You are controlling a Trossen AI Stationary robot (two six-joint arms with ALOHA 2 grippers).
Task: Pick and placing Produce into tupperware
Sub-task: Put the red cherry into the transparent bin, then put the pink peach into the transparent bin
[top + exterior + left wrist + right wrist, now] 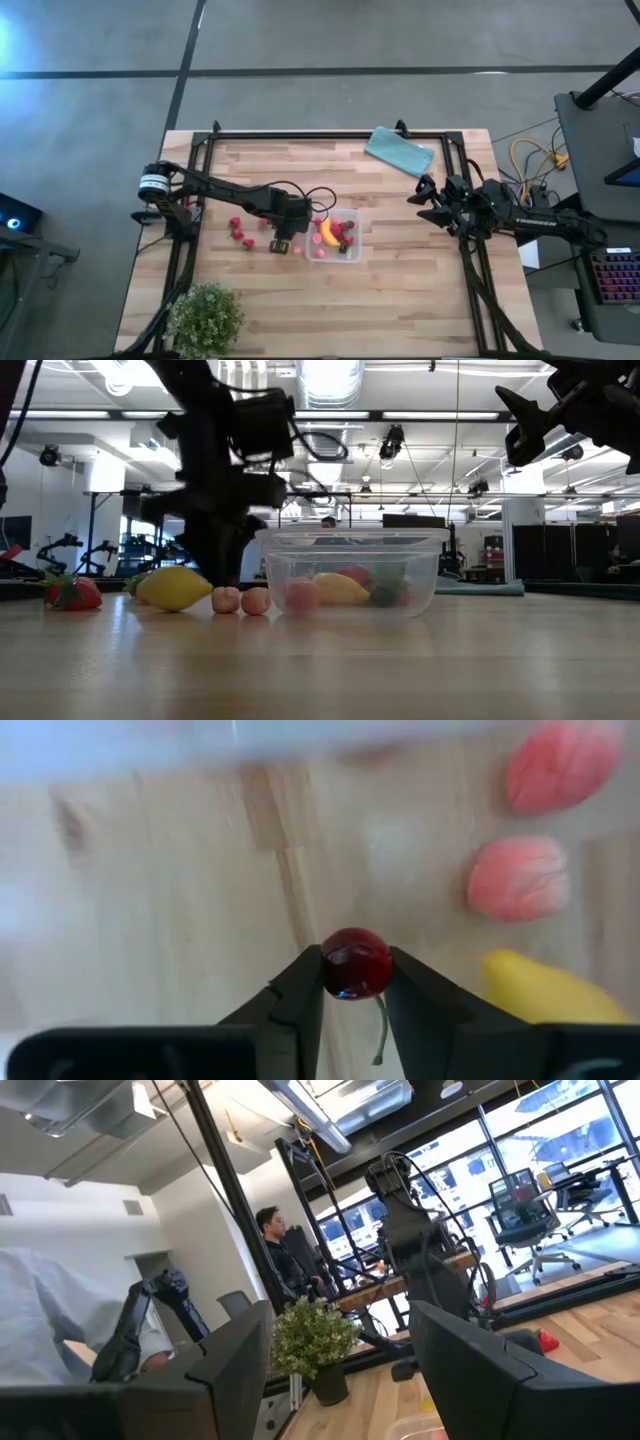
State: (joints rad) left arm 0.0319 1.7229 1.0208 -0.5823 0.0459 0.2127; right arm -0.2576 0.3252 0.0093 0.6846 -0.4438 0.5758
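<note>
The clear tupperware [357,246] [350,540] stands mid-table with a yellow banana [327,233] and red pieces inside. Just left of it my left gripper [286,230] [355,970] points down, shut on a small dark red cherry [355,960]. Beside it on the wood lie a yellow lemon [175,588] [540,998] and two pink pieces [518,878] [226,600]. Red strawberries [240,232] [72,592] lie farther left. My right gripper [425,205] [340,1370] waits open, raised above the table's right side. My left gripper pinches the cherry's two opposite sides [328,970] between its two fingertips. The fingers come from above, pointing steeply down. The cherry's thin stem [381,1030] trails back between the fingers. Whether the cherry still touches the table I cannot tell.
A folded teal cloth [400,150] lies at the far right of the table. A leafy green plant [205,318] [315,1335] stands at the near left corner. A person [270,1230] sits in the room beyond. Bare wood lies in front of the tupperware.
</note>
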